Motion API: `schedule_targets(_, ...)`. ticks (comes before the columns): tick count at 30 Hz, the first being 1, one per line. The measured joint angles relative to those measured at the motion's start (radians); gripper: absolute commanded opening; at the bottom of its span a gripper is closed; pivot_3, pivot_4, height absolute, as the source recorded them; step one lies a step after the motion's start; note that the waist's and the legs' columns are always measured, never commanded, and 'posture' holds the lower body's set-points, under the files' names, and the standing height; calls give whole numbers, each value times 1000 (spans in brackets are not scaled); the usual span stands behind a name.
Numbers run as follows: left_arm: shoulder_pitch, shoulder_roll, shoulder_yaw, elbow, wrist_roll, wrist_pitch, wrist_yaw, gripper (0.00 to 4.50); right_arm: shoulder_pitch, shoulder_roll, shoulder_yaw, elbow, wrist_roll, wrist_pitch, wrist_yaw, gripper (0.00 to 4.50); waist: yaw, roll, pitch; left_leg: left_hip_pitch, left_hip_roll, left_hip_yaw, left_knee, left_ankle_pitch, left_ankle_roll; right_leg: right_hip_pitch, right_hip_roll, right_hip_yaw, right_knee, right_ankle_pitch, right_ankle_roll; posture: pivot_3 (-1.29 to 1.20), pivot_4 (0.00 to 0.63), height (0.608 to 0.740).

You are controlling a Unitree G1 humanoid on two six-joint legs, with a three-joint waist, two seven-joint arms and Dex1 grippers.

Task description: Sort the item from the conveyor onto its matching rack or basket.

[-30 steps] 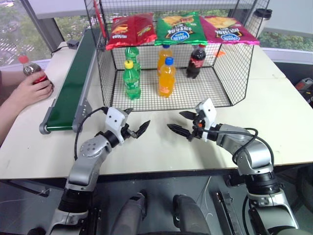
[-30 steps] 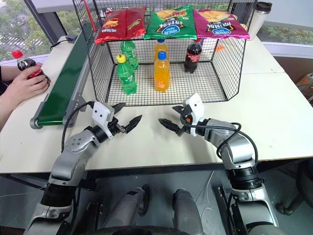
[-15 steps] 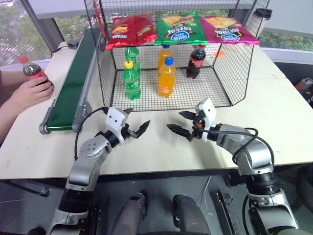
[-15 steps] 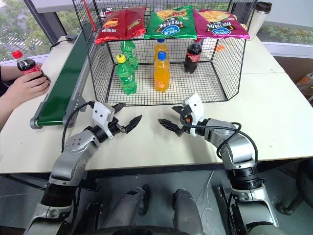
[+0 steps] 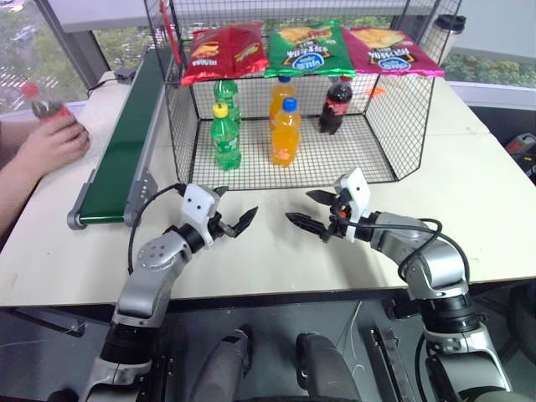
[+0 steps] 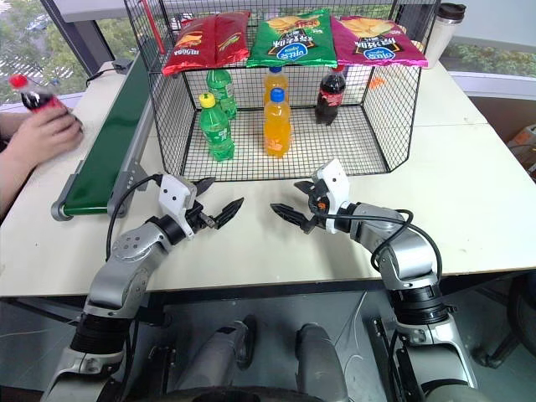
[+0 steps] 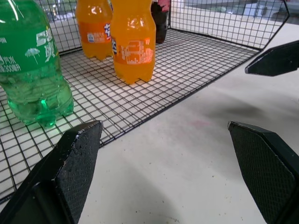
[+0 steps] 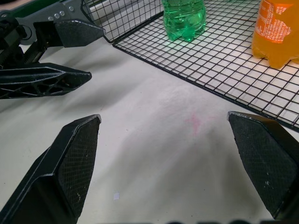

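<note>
Above table point(image 5: 469, 176), both grippers level (jaws wide)

A broad, pale cream table point(image 5: 469, 159) takes up most of the space. Past its far edge run big windows point(image 6: 21, 33) on dark frames, daylight and green trees outside. Beneath its near edge lies a grey floor point(image 5: 360, 335).

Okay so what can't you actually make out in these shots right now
- Cola bottle in the person's hand: blurred in the eye views, label unreadable, lower part behind the fingers.
- Conveyor: far end out of frame, right wrist view.
- Cola bottle inside the cage: mostly hidden by an orange bottle, left wrist view.
</note>
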Motion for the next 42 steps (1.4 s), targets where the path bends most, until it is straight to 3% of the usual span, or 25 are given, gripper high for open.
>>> schedule_targets(22, -51, 30, 78, 13, -8, -16, 24, 4500, -41, -27, 17, -79, 49, 40, 70, 4489, 0, 0, 0, 0, 0, 0, 0, 0, 0, 0, 0, 0, 0, 0, 0, 0, 150, 738)
schedule_targets(29, -44, 34, 103, -60, -31, 22, 46, 4500, -65, -48, 27, -104, 88, 73, 108, 4489, 0, 0, 0, 0, 0, 0, 0, 0, 0, 0, 0, 0, 0, 0, 0, 0, 150, 738)
schedule_targets(42, -37, 2, 419, -141, -15, 66, 407, 4500, -108, -56, 30, -141, 130, 102, 121, 4489, 2, 0, 0, 0, 0, 0, 0, 0, 0, 0, 0, 0, 0, 0, 0, 0, 150, 738)
